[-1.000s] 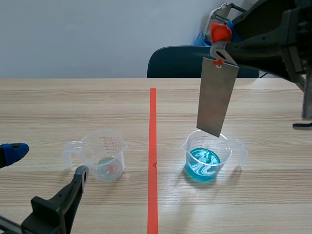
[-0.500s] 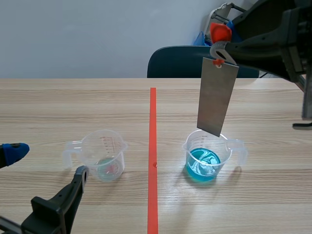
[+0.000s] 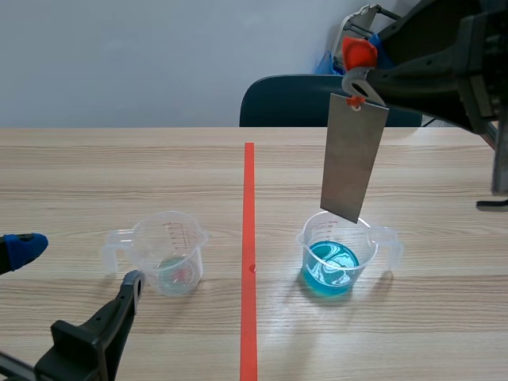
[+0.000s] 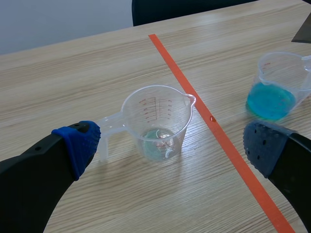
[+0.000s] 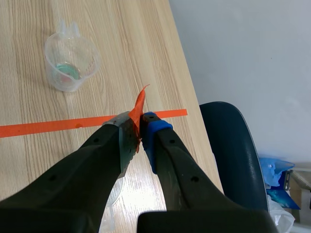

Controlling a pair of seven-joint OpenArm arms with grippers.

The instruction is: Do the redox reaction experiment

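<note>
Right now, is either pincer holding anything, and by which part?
Right pincer holds the metal strip by the orange tab at its top; left pincer is open, empty.

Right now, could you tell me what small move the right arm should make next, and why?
Probably lower the right gripper straight down. It is shut on the orange tab from which the metal plate hangs, and the plate's lower edge sits above the measuring cup of blue liquid, not yet in the liquid.
</note>
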